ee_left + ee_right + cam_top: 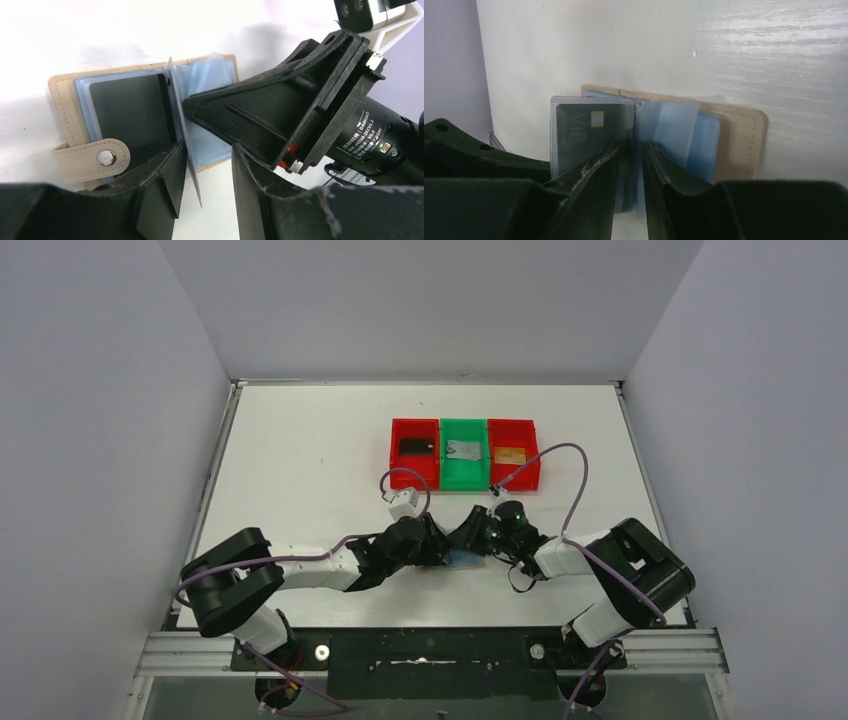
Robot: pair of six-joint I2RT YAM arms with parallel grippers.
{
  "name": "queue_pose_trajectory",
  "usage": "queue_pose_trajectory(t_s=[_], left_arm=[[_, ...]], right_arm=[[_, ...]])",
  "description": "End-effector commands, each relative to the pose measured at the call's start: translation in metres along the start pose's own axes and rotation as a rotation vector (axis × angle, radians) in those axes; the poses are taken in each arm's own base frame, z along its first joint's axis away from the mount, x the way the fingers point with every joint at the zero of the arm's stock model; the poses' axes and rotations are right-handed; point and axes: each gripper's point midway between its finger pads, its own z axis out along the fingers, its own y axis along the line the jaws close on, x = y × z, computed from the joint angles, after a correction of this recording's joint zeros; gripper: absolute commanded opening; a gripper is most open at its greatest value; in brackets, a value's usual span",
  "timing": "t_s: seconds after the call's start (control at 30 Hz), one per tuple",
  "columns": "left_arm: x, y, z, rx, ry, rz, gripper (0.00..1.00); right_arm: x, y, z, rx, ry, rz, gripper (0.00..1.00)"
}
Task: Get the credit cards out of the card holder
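The tan card holder [62,107] lies open on the table, blue sleeves up, between both grippers; it also shows in the top view [464,559]. A black credit card [131,112] sits in its left sleeve, above the closure tab [92,159]. My left gripper [209,150] is open, with one upright sleeve page [192,170] in the gap beside one finger. My right gripper [630,150] is nearly closed on sleeve pages next to a black VIP card [584,127]. Black [416,446], silver-grey [463,450] and gold-orange [509,455] cards lie in the bins.
Three bins stand in a row behind the grippers: red [397,455], green [464,478], red [533,455]. My right gripper's body [300,100] crowds the left wrist view, close over the holder. Grey walls enclose the white table [300,460].
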Motion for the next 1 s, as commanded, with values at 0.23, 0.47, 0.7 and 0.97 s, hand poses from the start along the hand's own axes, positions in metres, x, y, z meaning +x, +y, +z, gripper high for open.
queue_pose_trajectory(t_s=[0.23,0.47,0.7,0.97], left_arm=[[-0.018,-0.050,0.010,0.176,-0.011,0.002,0.38],[-0.005,-0.070,0.026,0.239,0.062,0.041,0.37],[0.008,-0.081,0.030,0.299,0.111,0.063,0.38],[0.011,-0.087,0.022,0.330,0.117,0.093,0.42]], right_arm=[[-0.032,-0.021,-0.048,0.229,-0.146,-0.071,0.41],[-0.047,-0.042,-0.081,0.379,-0.257,-0.054,0.43],[-0.051,-0.052,-0.112,0.404,-0.364,-0.021,0.46],[-0.051,-0.050,-0.128,0.400,-0.397,-0.012,0.54]])
